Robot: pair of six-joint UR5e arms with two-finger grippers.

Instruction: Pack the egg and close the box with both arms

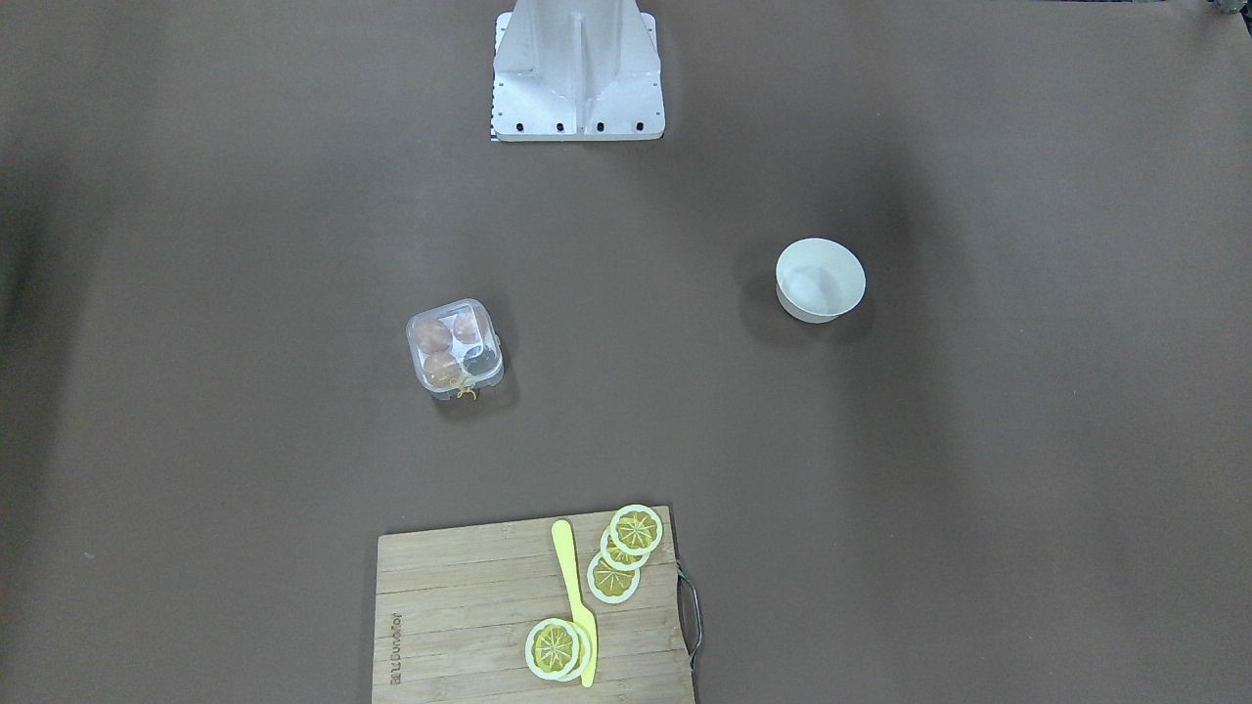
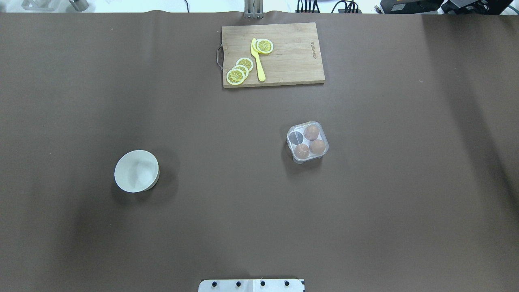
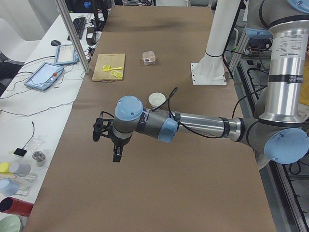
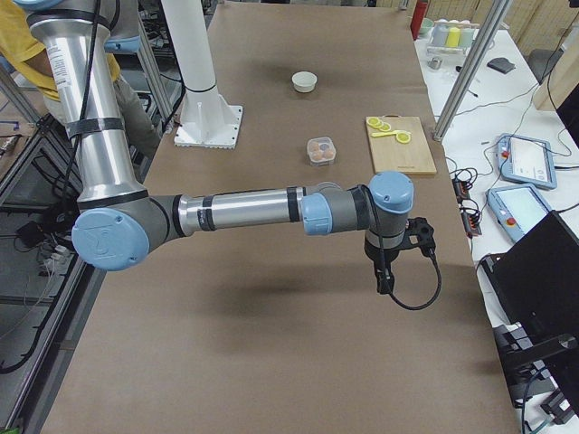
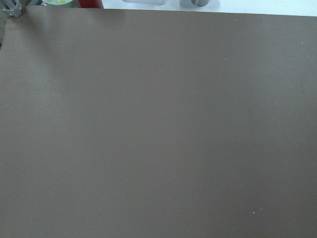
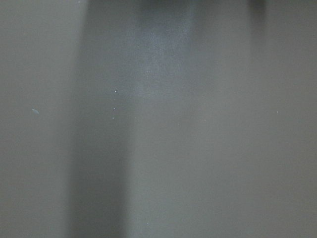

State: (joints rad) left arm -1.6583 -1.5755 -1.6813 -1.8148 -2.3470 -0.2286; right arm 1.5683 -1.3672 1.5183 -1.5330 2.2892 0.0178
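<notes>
The box [image 2: 307, 142] stands on the brown table right of centre, with its clear lid down over the white tray. Three light-brown eggs show through the lid [image 2: 311, 132], and one cell looks dark and empty. The box also shows in the front view [image 1: 455, 347], with the yellow string at its front edge. My left gripper [image 3: 117, 153] hangs over bare table, far from the box. My right gripper [image 4: 385, 280] hangs over bare table at the other end. I cannot tell whether either gripper is open or shut. The right wrist view shows only brown table; the left also shows a white table with things on it.
A round white bowl [image 2: 136, 170] stands on the left half and looks empty. A wooden cutting board [image 2: 292, 61] with lemon slices [image 2: 236, 76] and a yellow knife [image 2: 258, 61] lies at the far edge. The white stand's base [image 1: 577, 108] is at the robot's side.
</notes>
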